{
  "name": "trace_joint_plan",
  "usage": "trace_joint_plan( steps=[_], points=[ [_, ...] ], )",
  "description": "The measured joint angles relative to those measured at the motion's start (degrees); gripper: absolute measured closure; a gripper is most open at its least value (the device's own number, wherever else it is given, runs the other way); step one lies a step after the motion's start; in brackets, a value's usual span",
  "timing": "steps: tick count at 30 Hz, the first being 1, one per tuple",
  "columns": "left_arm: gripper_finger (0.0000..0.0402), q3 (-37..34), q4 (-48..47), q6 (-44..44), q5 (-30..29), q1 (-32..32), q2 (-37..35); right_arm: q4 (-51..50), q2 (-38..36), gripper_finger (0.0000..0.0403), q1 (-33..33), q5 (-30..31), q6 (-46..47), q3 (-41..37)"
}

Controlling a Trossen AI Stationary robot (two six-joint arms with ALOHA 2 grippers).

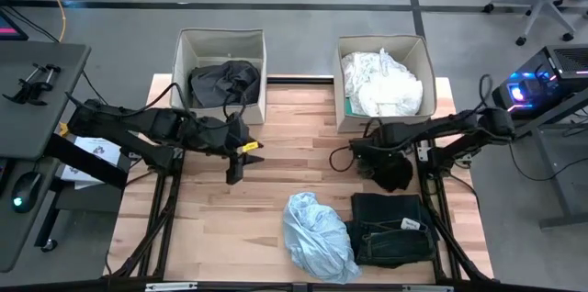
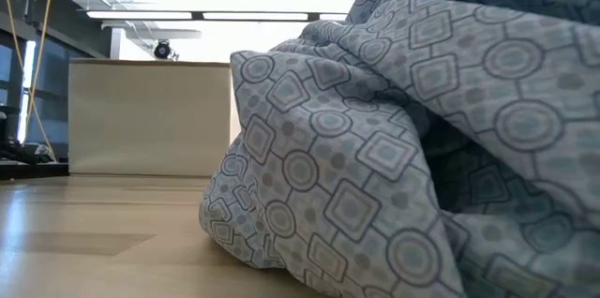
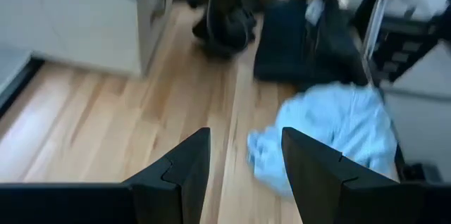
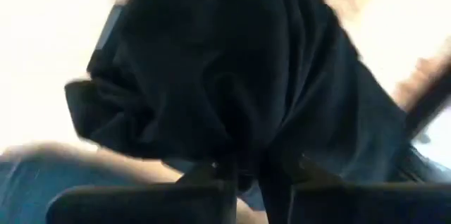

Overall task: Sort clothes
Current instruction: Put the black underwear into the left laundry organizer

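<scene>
Right gripper (image 1: 384, 165) fingers pinching black garment (image 1: 395, 173) bunched below; lift clear, carry to left bin (image 1: 220, 39) with darks. Left gripper (image 1: 236, 167) fingers spread, empty.

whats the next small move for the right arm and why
Probably carry it left: the right gripper is shut on a black garment, lifted off the table, and the dark clothes lie in the left bin, while the right bin holds white ones.
</scene>
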Motion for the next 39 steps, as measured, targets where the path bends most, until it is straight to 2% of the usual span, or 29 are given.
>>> trace_joint_plan(
  steps=[4,6,9,12,16,19,25,28,34,37,39],
  points=[
    [0.0241,0.0,8.12,3.61,-0.3,1.1,0.0,-9.61,-2.32,0.0392,-0.82,-6.57,-5.68,12.01],
    [0.0241,0.0,12.64,5.85,-1.06,1.95,0.0,-13.31,-3.31,0.0397,-1.43,-7.34,-8.12,18.37],
    [0.0241,0.0,18.85,8.11,-1.6,3.56,0.0,-12.33,-4.99,0.0394,-1.77,-3.85,-11.82,26.53],
    [0.0241,0.0,23.02,9.08,-1.55,5.01,0.0,-6.02,-6.42,0.0397,-1.77,1.95,-15.29,31.19],
    [0.0241,0.0,26.92,9.42,-1.09,6.82,0.24,9.72,-7.08,0.0399,-1.76,2.98,-21.99,32.72],
    [0.0235,0.0,28.27,12.18,1.66,8.0,0.57,22.63,-6.75,0.0398,-1.29,2.55,-28.29,32.14],
    [0.0188,0.02,30.04,10.13,4.11,9.89,2.17,42.37,-6.34,0.04,-1.28,1.24,-35.3,31.65],
    [0.0156,0.0,30.73,9.76,2.45,10.45,3.73,47.75,-6.35,0.04,-1.32,-1.3,-36.43,31.65],
    [0.0097,0.0,40.94,9.64,2.31,11.52,8.95,52.04,-5.9,0.0401,-1.27,-6.08,-36.55,31.63],
    [0.0086,0.0,45.4,10.14,2.72,11.49,11.39,52.36,-5.65,0.0402,-1.31,-6.21,-36.29,31.63],
    [0.0089,0.0,47.72,10.14,5.59,11.5,12.67,52.36,-5.63,0.0402,-1.27,-6.33,-36.26,31.63]
  ],
)
